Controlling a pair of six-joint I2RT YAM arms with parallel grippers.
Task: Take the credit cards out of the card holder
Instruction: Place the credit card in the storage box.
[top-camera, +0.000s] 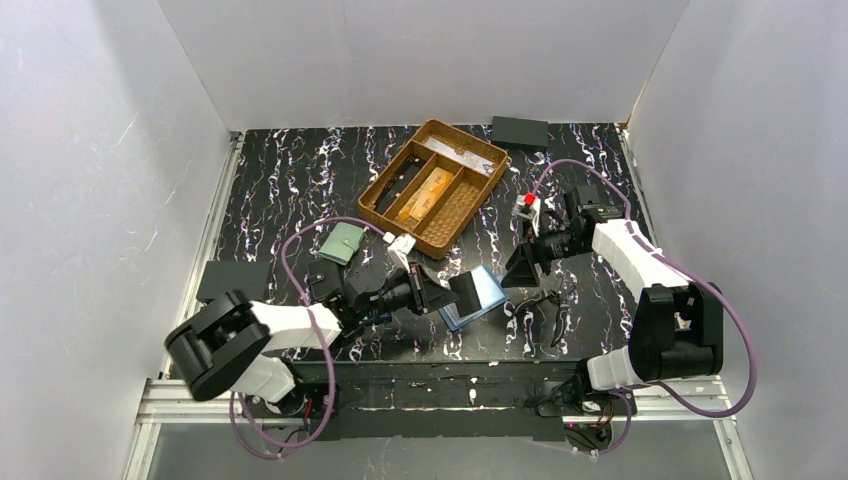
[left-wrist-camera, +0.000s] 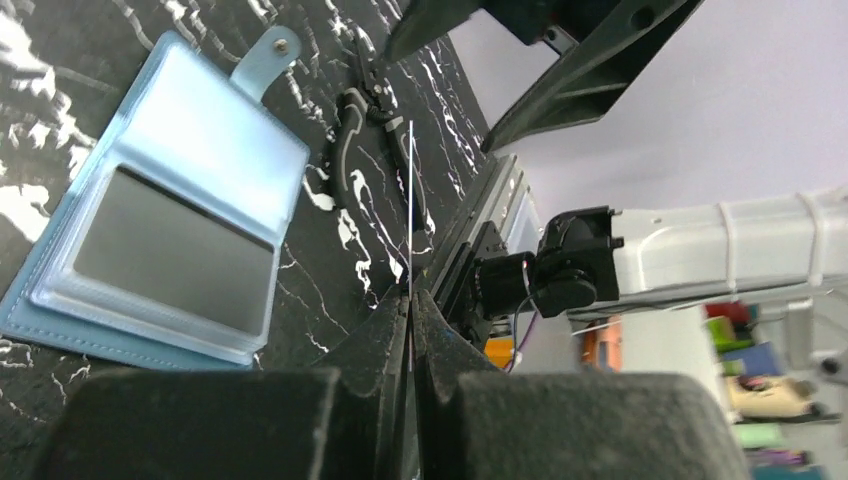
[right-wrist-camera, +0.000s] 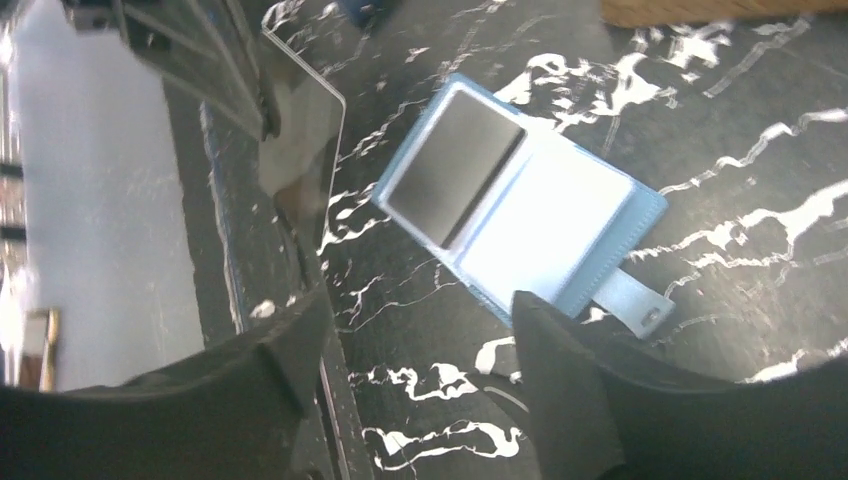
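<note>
Card (right-wrist-camera: 305, 130) in left pincer (left-wrist-camera: 410, 305), apparently clear of open card holder (right-wrist-camera: 540, 220)

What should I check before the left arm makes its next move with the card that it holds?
1. The left gripper is shut on the thin card: ok.
2. The thin card is fully out of the card holder and held apart from it: ok.
3. The card holder lies open and flat on the table: ok.
4. The right gripper is open: ok.
5. The right gripper is clear of the card holder: ok.
6. No more cards are inside the card holder: cannot tell; only a grey panel shows in a pocket.
</note>
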